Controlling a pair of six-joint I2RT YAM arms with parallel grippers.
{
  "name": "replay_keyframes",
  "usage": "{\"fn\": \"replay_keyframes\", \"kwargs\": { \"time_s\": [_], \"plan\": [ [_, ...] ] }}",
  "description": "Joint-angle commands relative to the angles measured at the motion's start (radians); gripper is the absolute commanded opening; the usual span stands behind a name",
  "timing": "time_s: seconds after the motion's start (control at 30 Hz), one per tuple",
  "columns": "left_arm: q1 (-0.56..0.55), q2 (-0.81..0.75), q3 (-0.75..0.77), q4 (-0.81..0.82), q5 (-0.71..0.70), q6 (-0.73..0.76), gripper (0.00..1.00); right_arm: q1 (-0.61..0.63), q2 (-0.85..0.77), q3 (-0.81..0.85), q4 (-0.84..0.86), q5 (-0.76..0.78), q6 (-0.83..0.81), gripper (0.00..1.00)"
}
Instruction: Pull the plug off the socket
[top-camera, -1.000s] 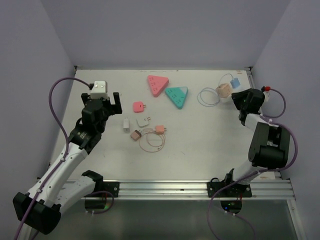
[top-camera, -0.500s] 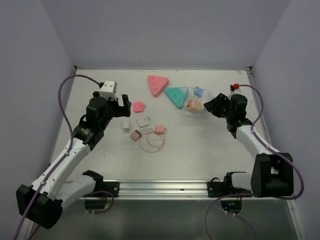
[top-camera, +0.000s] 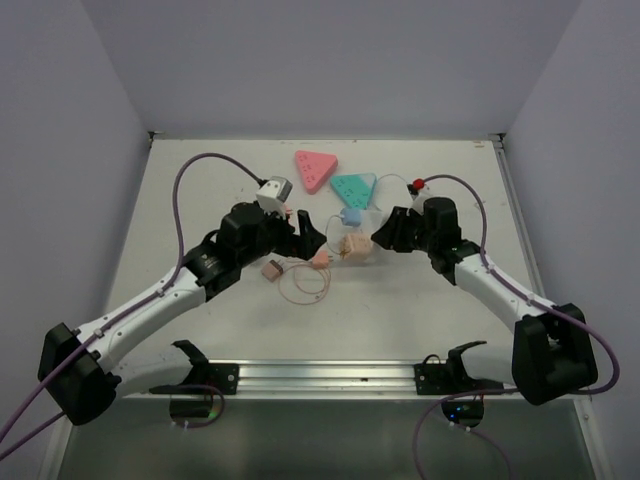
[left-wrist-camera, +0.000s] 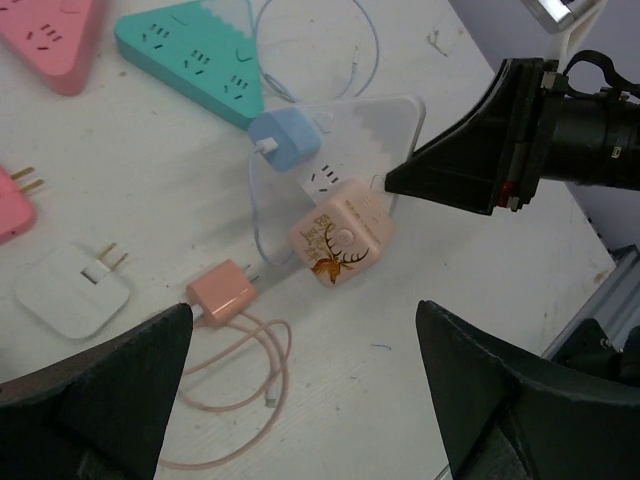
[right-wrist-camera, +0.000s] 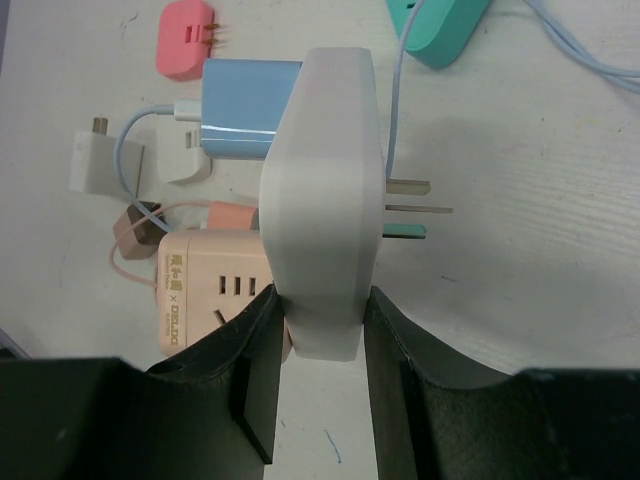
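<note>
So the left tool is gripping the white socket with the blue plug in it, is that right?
Not quite: it is the right tool that is gripping the white socket with the blue plug in it, as the right wrist view shows. The left tool is open and holds nothing.

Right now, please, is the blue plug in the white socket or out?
In: the blue plug sits flush against the white socket.
</note>
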Motion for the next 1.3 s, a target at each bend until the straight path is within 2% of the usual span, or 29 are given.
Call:
{"fn": "replay_keyframes", "kwargs": {
  "time_s": [0.0, 0.13, 0.23, 0.53, 0.73, 1.07, 1.27],
  "plan": [
    [-0.052, 0.053, 0.001, 0.116, 0.008, -0.134, 0.96, 0.025, -0.083, 0.035, 0.078, -0.039, -0.02, 0.0],
    [-0.132, 0.154, 0.035, 0.197, -0.028, -0.158, 0.96, 0.04, -0.102, 0.009, 0.109, -0.057, -0.003, 0.0],
    [-0.18, 0.223, 0.066, 0.213, -0.07, -0.093, 0.96, 0.043, -0.1, 0.001, 0.126, -0.099, -0.001, 0.0],
    [-0.223, 0.255, 0.018, 0.263, -0.153, 0.278, 0.98, 0.043, -0.099, 0.021, 0.092, -0.186, -0.038, 0.0],
    [-0.253, 0.286, -0.009, 0.285, -0.15, 0.451, 0.99, 0.043, -0.082, 0.049, 0.07, -0.237, -0.038, 0.0],
    [-0.295, 0.338, -0.009, 0.286, -0.115, 0.536, 0.96, 0.046, -0.074, 0.066, 0.067, -0.283, -0.032, 0.0],
    [-0.31, 0.381, 0.001, 0.289, -0.121, 0.545, 0.86, 0.054, -0.066, 0.064, 0.08, -0.295, -0.029, 0.0]
  ]
}}
